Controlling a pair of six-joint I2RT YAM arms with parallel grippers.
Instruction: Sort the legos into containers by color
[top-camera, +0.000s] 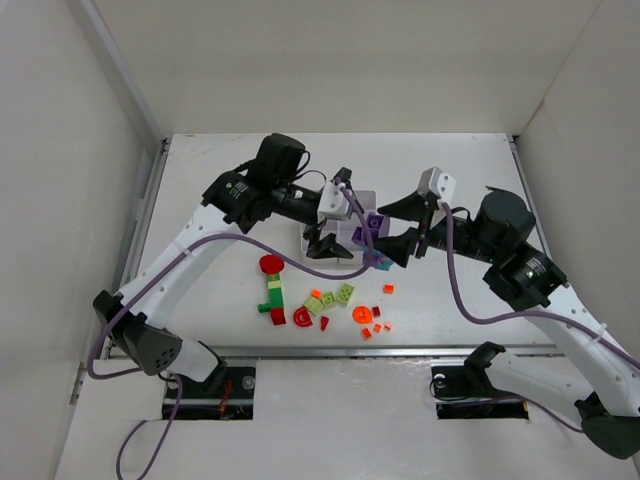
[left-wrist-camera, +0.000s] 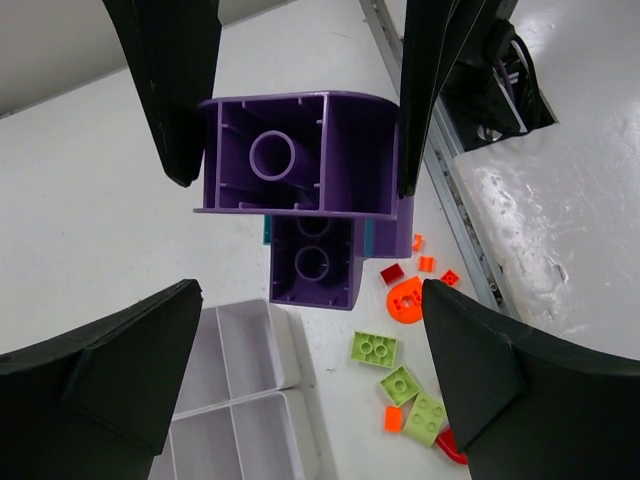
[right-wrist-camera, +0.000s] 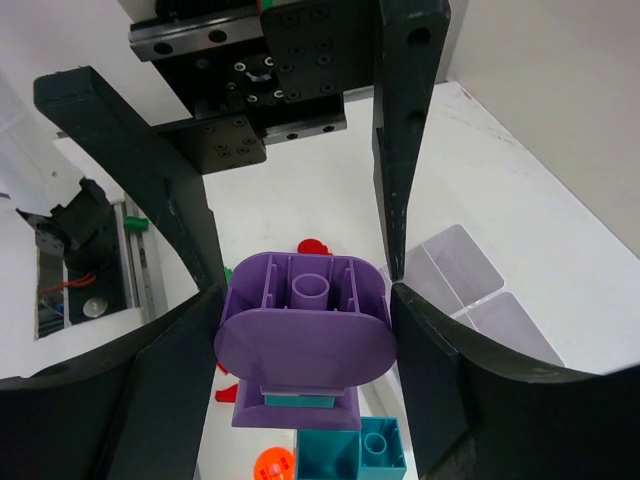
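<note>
1. A purple lego stack (right-wrist-camera: 305, 335) is gripped end to end by the right end effector (right-wrist-camera: 308, 298) above the counter (top-camera: 460, 180), its hollow underside facing the left end effector (left-wrist-camera: 310, 290).
2. The left end effector is spread wide and touches nothing.
3. The organiser (left-wrist-camera: 288, 350) is seen beside the stack, with loose legos (top-camera: 340, 298) nearer the counter's front edge.

Left jaws, right jaws with purple piece (top-camera: 374, 222) crowd over containers (top-camera: 306, 236); legos (top-camera: 343, 293) litter near table (top-camera: 450, 285); far half open.

Glossy plastic is shown in the purple lego piece (right-wrist-camera: 305, 345), translucent white plastic in the containers (left-wrist-camera: 286, 345), smooth matt white on the table (left-wrist-camera: 100, 250).
</note>
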